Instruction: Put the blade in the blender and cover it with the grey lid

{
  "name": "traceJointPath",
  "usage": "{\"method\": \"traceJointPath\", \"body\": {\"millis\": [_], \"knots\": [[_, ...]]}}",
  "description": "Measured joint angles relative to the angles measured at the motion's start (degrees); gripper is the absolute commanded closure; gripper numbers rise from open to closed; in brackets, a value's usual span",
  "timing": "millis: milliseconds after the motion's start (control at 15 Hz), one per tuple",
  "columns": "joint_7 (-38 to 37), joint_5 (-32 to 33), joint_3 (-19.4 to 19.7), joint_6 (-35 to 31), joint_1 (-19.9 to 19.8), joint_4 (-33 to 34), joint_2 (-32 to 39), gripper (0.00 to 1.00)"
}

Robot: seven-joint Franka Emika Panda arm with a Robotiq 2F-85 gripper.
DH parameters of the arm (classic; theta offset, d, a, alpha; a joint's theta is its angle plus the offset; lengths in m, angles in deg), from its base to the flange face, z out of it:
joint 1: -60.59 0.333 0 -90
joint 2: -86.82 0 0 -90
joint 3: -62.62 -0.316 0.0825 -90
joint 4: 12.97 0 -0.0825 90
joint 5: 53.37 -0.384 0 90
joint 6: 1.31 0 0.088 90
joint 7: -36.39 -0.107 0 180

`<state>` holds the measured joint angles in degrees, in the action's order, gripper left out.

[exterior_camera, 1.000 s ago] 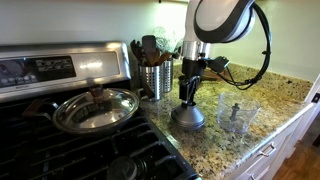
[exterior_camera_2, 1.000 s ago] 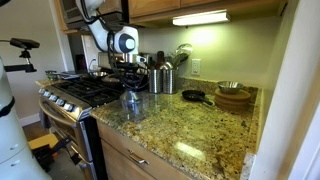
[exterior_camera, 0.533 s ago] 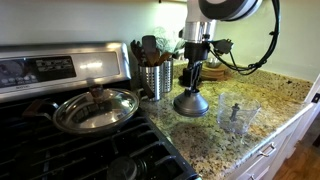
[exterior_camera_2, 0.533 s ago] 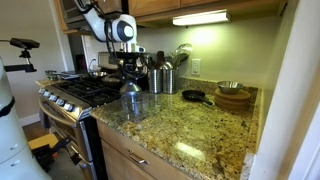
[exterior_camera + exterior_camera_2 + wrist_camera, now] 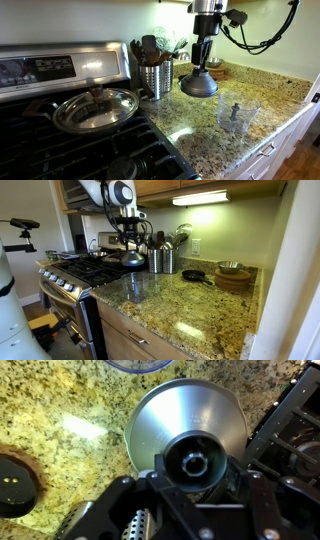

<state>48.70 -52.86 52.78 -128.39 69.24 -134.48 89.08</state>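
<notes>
"Holding the grey lid [image 5: 198, 84] by its little knob [image 5: 195, 460], is it?"

"Yes. The end effector [image 5: 202, 68] is closed tight on the knob. The lid hangs in the air above the surface [image 5: 190, 130] and touches nothing else."

"Where is the blender [image 5: 237, 116]?"

"It stands on the surface, off to one side of the lid and lower down. The blade [image 5: 235, 110] looks like it is already inside."

"What could go wrong?"

"The knob is small and smooth, so the lid could slip out or swing. The blender looks light. If the lid comes down off to one side, it could bump the rim and tip the cup over. If it lands crooked, I think it will not sit flat."

"What does the lid look like?"

"Round like a dome, dark grey and shiny. In the wrist view it looks paler, and it spreads wide under the knob."
</notes>
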Motion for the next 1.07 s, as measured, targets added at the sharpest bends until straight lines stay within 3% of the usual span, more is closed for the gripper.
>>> {"method": "traceJointPath", "body": {"millis": [1067], "knots": [[-4.4,0.2,5.2,0.6,-4.3,-14.5,-10.0,0.65]]}}
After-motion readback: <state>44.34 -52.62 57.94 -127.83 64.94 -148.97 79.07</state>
